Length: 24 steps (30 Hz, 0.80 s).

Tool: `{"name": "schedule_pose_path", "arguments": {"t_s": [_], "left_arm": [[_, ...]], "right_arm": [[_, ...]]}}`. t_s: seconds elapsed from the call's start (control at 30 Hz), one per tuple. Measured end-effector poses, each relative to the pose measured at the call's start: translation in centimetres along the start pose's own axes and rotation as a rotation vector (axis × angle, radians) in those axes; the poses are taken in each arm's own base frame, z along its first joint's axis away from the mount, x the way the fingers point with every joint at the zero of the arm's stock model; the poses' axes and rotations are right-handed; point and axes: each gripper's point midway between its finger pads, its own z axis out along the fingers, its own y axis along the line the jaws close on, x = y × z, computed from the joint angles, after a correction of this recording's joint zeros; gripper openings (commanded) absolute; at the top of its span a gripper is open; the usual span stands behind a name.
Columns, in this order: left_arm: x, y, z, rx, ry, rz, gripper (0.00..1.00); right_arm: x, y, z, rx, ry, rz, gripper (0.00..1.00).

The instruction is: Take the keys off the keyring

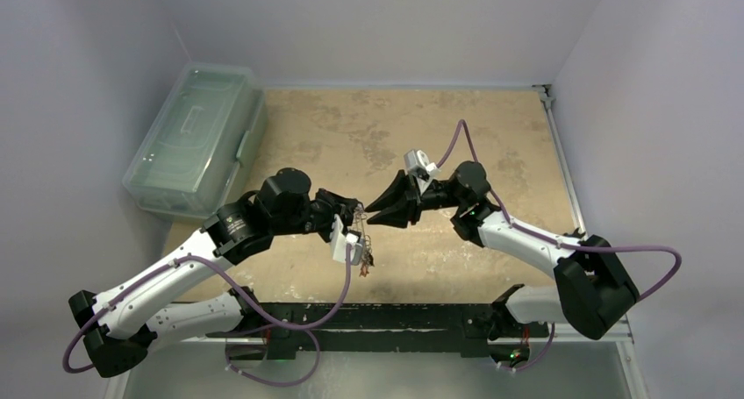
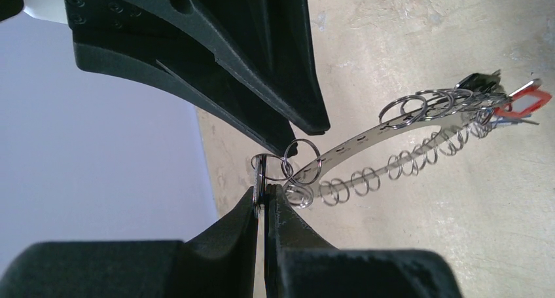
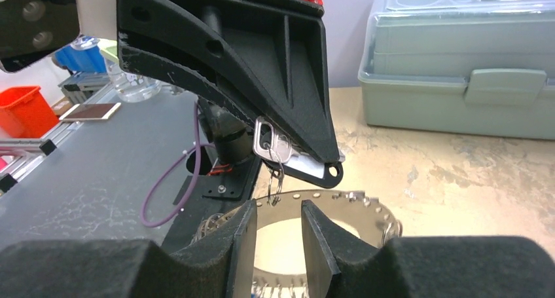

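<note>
The left gripper (image 2: 263, 200) had its fingers pressed together on the flat head of one silver key (image 3: 269, 144), holding it clear above the bench (image 1: 351, 127). From that key a small split ring (image 2: 304, 160) ran to the keyring (image 2: 366, 137), a thin flat metal band punched with holes, which hung from the grip. The rest of the keys (image 2: 504, 101) were bunched at its far end. The right gripper (image 3: 278, 209) faced it from the right with its fingers spread and nothing between them, their tips just beside the split ring.

The bundle looked light, but loose and swinging. The band seemed stiff and slick, and the keys hard, thin and free to twist on their rings. The split rings were probably springy and tight, so they would resist being worked off. A flat key head gave the surest pinch. A bare stretch of band beside the ring seemed the best second hold.

The left wrist view showed the band's holes, the row of split rings and a red tag among the bunched keys. The right wrist view showed the pinched key face-on and a plastic toolbox (image 3: 458, 82) at the left edge of the bench. The top view showed both arms meeting at mid-bench, with the keys only a dark dangling clump.
</note>
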Motion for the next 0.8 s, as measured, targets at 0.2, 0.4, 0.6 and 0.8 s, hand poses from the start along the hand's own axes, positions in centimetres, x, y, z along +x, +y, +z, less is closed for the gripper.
{"name": "schedule_pose_path", "arguments": {"t_s": [0.2, 0.4, 0.6, 0.8], "left_arm": [[0.0, 0.0, 0.0, -0.001, 0.000, -0.001, 0.00], [0.1, 0.0, 0.1, 0.002, 0.002, -0.005, 0.00], [0.1, 0.1, 0.3, -0.002, 0.001, -0.009, 0.00], [0.1, 0.1, 0.4, -0.004, 0.005, -0.014, 0.00]], "right_arm": [[-0.8, 0.2, 0.1, -0.009, -0.023, -0.015, 0.29], [-0.8, 0.5, 0.3, -0.018, -0.024, -0.017, 0.28], [-0.8, 0.2, 0.4, -0.003, -0.027, -0.024, 0.24], [-0.6, -0.5, 0.4, 0.032, -0.026, -0.030, 0.18]]}}
